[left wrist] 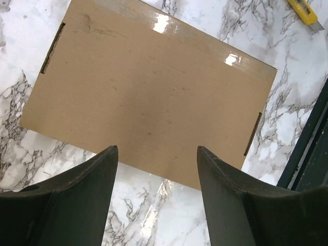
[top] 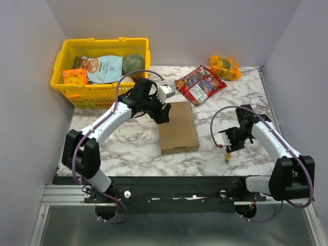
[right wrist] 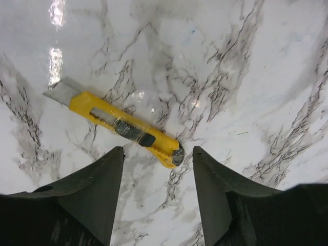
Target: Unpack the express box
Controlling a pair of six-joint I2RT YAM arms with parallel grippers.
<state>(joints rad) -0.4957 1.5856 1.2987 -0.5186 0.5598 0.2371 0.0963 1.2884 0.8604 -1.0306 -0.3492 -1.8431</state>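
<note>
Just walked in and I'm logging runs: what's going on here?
Two robot arms are working on a closed, taped express box lying flat on the marble table. The left hand hovers open over it, holding nothing. The right hand hangs open above a yellow utility knife on the table, not yet gripping it.

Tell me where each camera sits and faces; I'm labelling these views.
Top external: above and behind the bases, looking down on the marble table; left arm and right arm show whole.
Left wrist: on the left arm, facing down at the express box; its open jaws frame the bottom.
Right wrist: on the right arm, facing down at a yellow utility knife; its open jaws show likewise.
Shared: the left wrist view's corner also catches the knife.
</note>
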